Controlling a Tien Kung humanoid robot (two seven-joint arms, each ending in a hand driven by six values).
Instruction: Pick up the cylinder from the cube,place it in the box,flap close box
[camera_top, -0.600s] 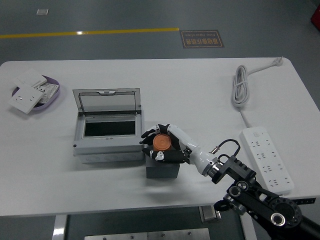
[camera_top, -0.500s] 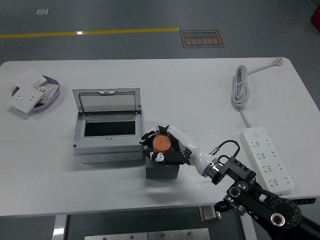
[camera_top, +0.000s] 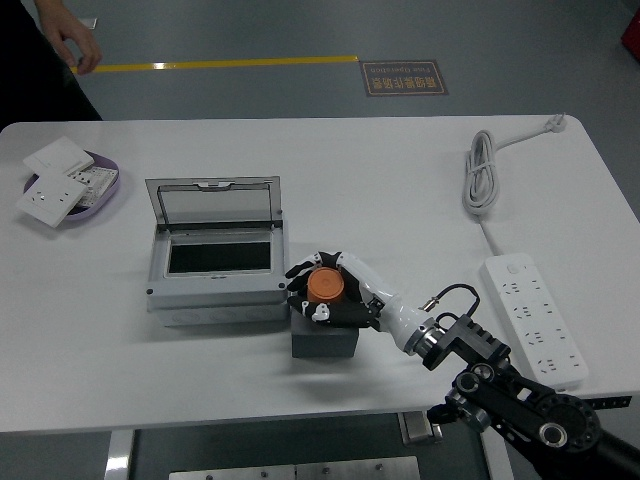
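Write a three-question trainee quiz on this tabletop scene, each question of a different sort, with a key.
1. True or false: the lid of the grey box stands open.
2. What do the right hand fingers wrap around?
A. the coiled white cable
B. the orange cylinder
C. the white power strip
3. Fill in: the dark cube sits just to the ____ of the box in the picture.

Key
1. True; the lid is tilted up at the back.
2. B
3. right
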